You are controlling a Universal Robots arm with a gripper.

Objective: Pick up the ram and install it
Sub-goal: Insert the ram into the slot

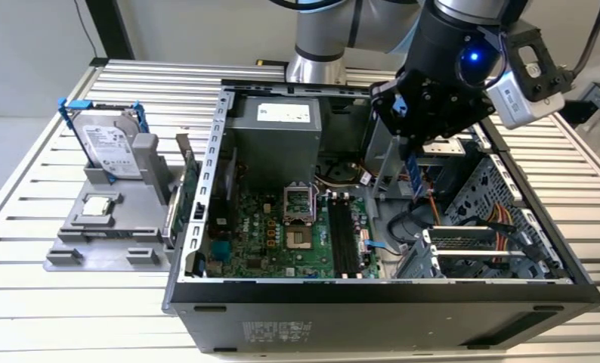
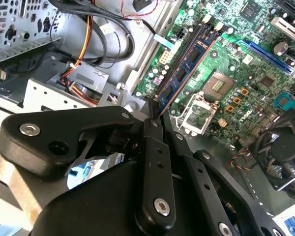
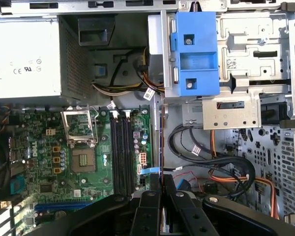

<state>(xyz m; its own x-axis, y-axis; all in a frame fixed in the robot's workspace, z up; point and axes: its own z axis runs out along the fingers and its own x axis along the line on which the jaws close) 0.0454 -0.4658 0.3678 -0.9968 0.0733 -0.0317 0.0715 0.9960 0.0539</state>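
Exterior view: claw [image 1: 412,145] pinching ram [image 1: 415,174], stick hanging straight below claw over open case [image 1: 381,293]. Pickup done; seating not yet done: motherboard slots [image 1: 342,234] below claw, apart from ram, look empty.

the black memory slots [image 1: 342,238] lie bare, open from above, with the raised cpu socket frame [image 1: 298,198] close on one side. on the other side looped cables [image 3: 231,164] crowd the room up to the drive cage [image 1: 502,198]. the tall power supply [image 1: 275,136] stands just past the socket. the gripper [image 1: 412,151], clamped on the ram [image 1: 414,175], hangs above the gap between slots and cage.
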